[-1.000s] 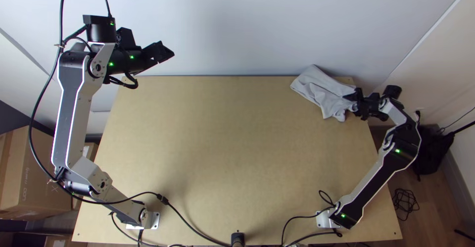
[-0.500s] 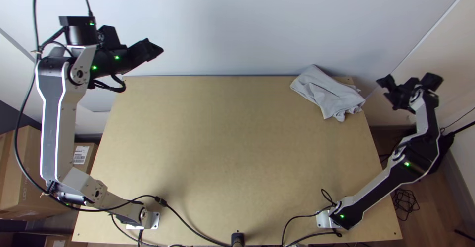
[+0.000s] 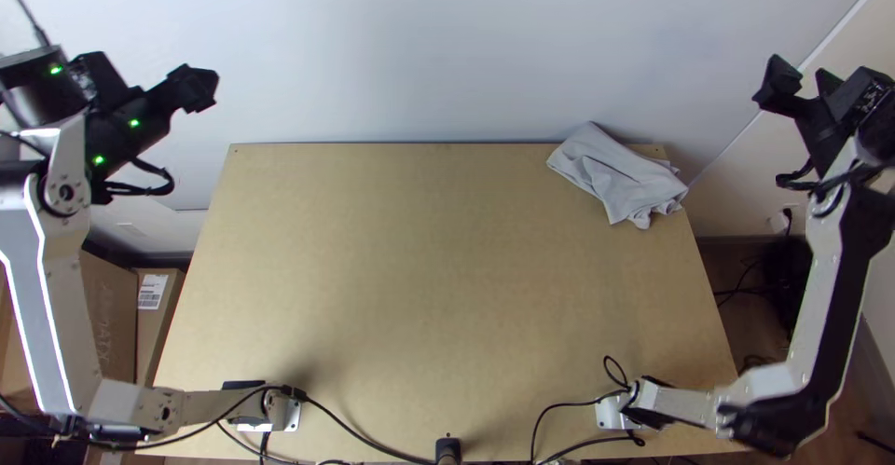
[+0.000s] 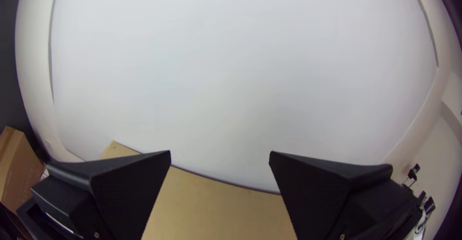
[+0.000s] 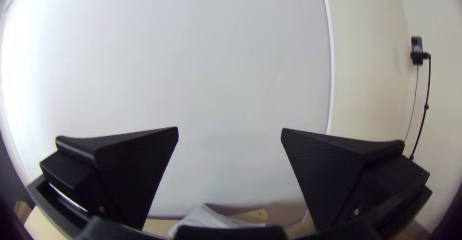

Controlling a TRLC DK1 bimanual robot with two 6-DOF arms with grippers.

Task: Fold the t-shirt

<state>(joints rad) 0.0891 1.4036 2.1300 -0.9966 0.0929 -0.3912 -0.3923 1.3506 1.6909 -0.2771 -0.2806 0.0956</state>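
Left gripper [image 3: 203, 88]: jaws released, spread wide, nothing between them. Right gripper [image 3: 798, 79]: same, jaws wide apart, no cloth in them. Grey t-shirt [image 3: 615, 176] lies bunched and creased on the tabletop [image 3: 419, 288], nearer the right jaws than the left, touching neither. Right wrist view sights part of it past the gap between the right jaws.

The right tool [image 3: 802, 83], earlier touching the t-shirt [image 3: 611, 171], is now well apart from it, out past the bench [image 3: 419, 288]. The left tool [image 3: 200, 89] has swung farther outward, leftward.
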